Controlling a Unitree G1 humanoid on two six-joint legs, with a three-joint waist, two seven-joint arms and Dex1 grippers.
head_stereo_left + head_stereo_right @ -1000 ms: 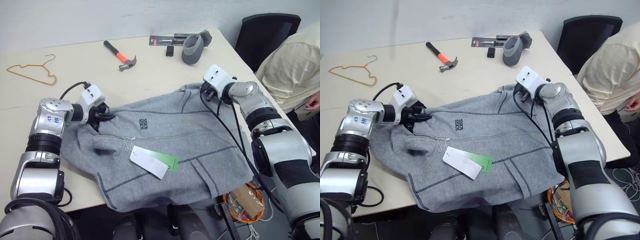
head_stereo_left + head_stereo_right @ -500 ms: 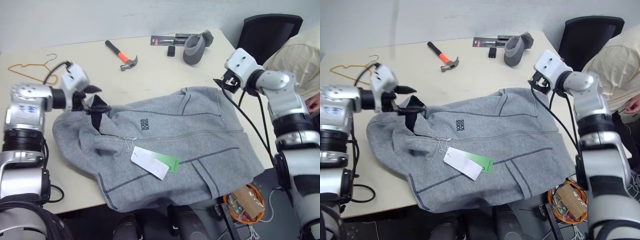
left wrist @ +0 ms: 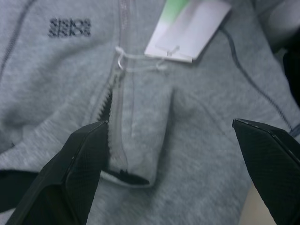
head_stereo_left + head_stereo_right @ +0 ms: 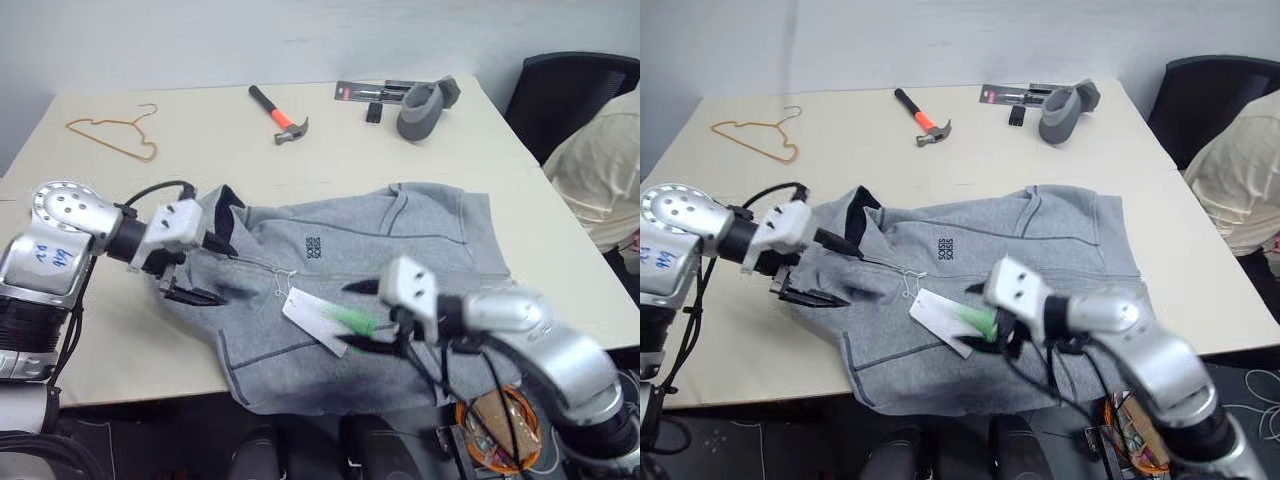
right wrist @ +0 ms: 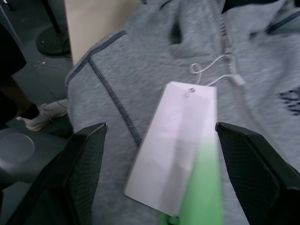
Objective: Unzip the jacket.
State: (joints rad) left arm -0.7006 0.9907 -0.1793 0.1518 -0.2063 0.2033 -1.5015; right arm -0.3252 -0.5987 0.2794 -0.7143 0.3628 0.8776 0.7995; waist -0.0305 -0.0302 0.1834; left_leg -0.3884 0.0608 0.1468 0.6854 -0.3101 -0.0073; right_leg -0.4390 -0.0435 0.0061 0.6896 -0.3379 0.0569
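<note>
jacket (image 4: 380,270) taken as landmark: light grey fleece, lying flat on the cream table (image 4: 200,150), near side hanging over the near table edge. over the jacket's collar, the left gripper (image 4: 190,270) hovers with fingers spread wide, nothing between them; left wrist view looks down on the zipper (image 3: 117,98), parted a short way at the top, teeth showing, rest of it closed. beyond the jacket, far left: wire hanger (image 4: 112,135). beyond the jacket, near its middle: hammer (image 4: 278,112) with orange-and-black handle. on the jacket's chest: small dark logo (image 4: 314,246), and below it the white-and-green hang tag (image 4: 325,318) on a white string. right gripper (image 4: 372,320) sits just over the hang tag, fingers wide apart, gripping nothing. beyond the jacket, to the right: flat dark packaged item (image 4: 385,91) and a grey curved object (image 4: 425,108). right of the jacket, off the table: black chair (image 4: 570,95) and a person in a cream-yellow garment (image 4: 600,170)
</note>
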